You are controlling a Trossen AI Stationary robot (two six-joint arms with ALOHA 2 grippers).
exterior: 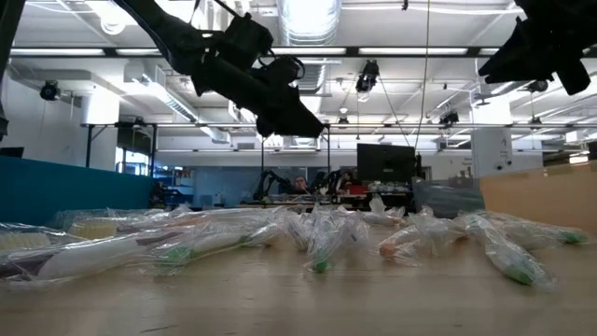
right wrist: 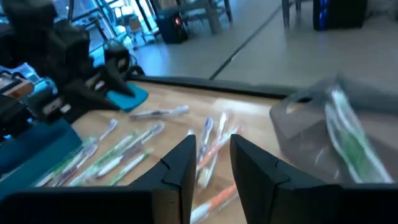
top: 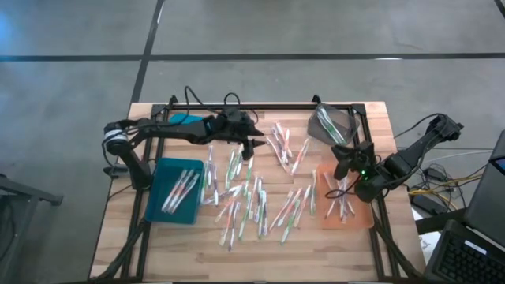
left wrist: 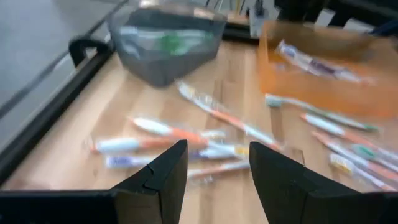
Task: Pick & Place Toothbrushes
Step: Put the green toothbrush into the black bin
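1. The left end effector (top: 257, 147) hangs spread and empty above the wooden bench (top: 197, 252); nothing sits between its dark fingers (left wrist: 163, 180).
2. Just beyond its tips lies the loose scatter of thin, wrapped, pale toothbrushes (top: 252, 197) with green and orange parts. To my eye it should drop on one lying apart, jaws crossing the handle.
3. Off to one side sits the teal rectangular tray (top: 175, 191), already holding several.
4. Well apart, the right end effector (top: 344, 164) hovers over the orange flat tray (top: 347, 214), near the grey tub (top: 331, 125), fingers narrowly parted, carrying nothing.
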